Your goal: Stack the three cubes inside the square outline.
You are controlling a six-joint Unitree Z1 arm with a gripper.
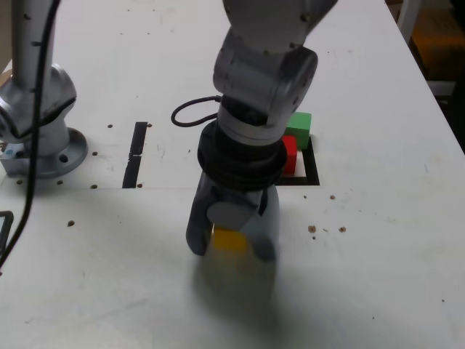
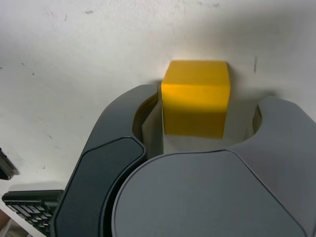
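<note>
The green cube [image 1: 298,122] sits behind the red cube [image 1: 290,155] inside the square outline [image 1: 314,174], so none of the three look stacked. Only the yellow cube [image 2: 196,98] is outside: the gripper [image 1: 231,243] is clamped on it, near the other two on the white table [image 1: 392,240], apparently awaiting stacking.
</note>
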